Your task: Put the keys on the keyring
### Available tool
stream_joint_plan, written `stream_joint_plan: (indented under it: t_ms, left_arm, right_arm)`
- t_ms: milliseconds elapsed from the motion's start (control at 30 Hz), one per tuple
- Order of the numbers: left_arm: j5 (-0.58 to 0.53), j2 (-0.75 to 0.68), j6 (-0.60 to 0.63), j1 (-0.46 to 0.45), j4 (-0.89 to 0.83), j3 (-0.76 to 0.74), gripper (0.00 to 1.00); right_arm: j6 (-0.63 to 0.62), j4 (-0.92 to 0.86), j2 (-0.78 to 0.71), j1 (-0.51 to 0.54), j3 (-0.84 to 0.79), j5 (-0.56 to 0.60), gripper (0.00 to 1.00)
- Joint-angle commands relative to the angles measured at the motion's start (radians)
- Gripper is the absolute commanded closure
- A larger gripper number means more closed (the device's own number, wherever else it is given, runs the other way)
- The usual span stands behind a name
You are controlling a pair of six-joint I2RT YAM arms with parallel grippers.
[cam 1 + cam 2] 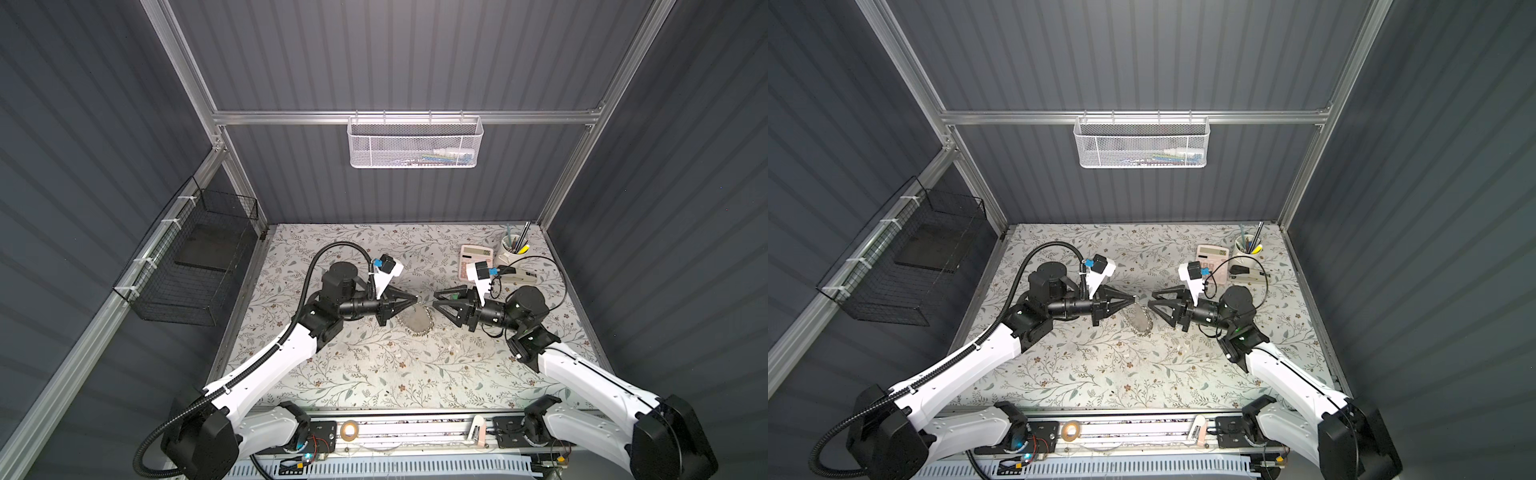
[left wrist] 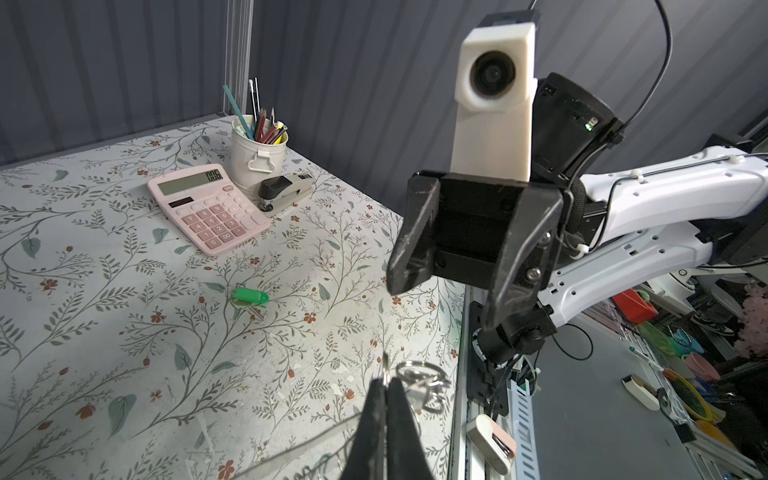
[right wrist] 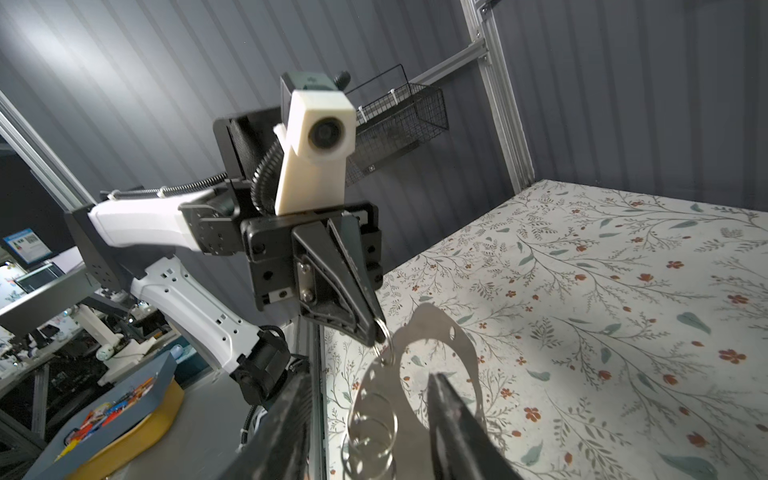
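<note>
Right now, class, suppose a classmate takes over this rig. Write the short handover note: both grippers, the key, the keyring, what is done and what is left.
Left gripper: shut on a small ring of the keyring, holding it up in front of the other arm.
Right gripper: open and empty, facing the left one.
Green key: lying flat on the table, touching neither gripper.
Done: keyring gripped and presented.
Left: pick up the green key with the right gripper and thread it onto the keyring.
</note>
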Motion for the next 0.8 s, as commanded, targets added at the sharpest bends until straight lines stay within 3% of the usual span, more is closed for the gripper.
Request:
stream_joint_plan:
  t_ms: [0,467,767]
  left_arm:
    - [-0.034,0.022,0.085,-0.013,-0.197,0.096,1.00]
    - [-0.128,0.174,0.315,-0.047,-0.742,0.440,1.00]
    - [-0.122,0.234,0.410,-0.082,-0.870,0.562,1.00]
  right_arm:
    - [-0.052,-0.066,-0.001,-0.003,0.023,-0.020,0.50]
    - [-0.065,-0.075,0.029,-0.003,0.012,-0.027,0.54]
    - [-0.065,-0.081,0.057,0.006,0.017,-0.055,0.61]
